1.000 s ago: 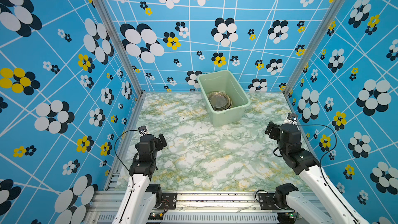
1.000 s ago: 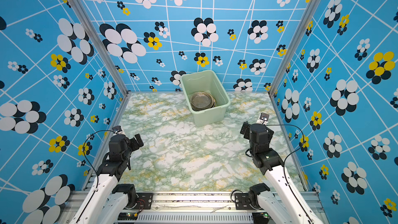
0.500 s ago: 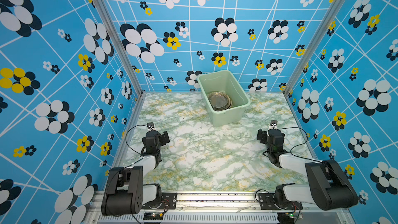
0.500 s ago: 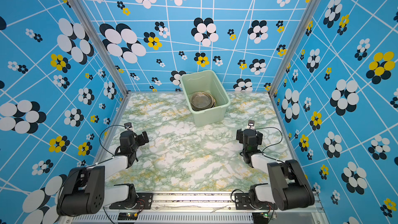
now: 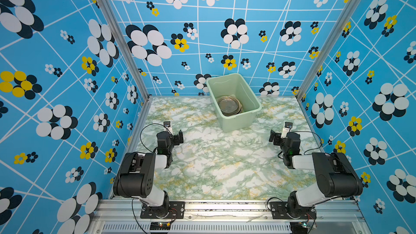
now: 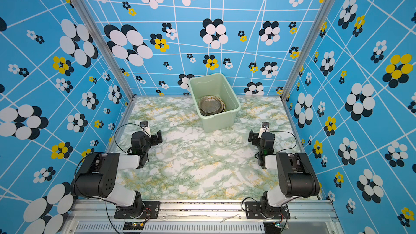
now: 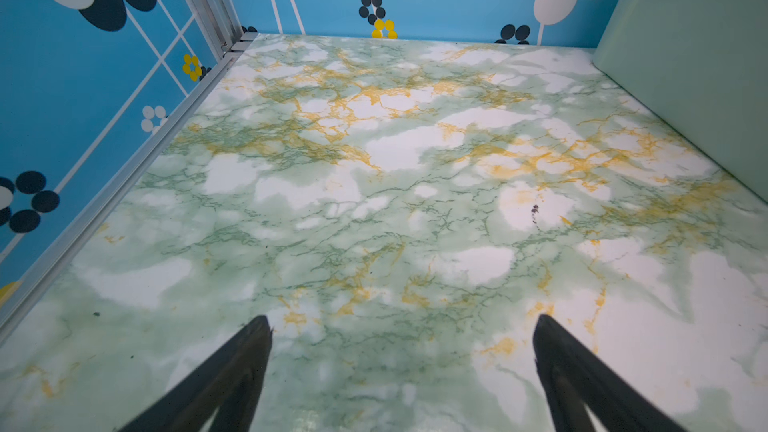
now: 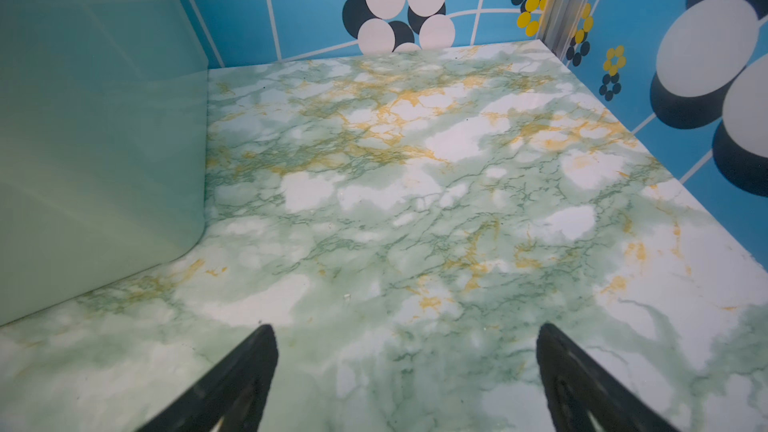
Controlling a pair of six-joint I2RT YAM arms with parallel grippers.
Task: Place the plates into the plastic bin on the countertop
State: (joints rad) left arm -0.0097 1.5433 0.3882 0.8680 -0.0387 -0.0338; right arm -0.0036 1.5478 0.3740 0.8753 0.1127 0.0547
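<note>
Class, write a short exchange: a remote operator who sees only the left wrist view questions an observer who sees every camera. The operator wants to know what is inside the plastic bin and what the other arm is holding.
Operator: I see only the outer wall of the plastic bin. Is anything inside it?
Observer: Yes. In both top views a stack of plates lies on the bin's floor, toward its near end.
Operator: My view never shows the other arm. Is it carrying a plate?
Observer: No. The right gripper has its jaws wide apart, with only bare countertop between them.
</note>
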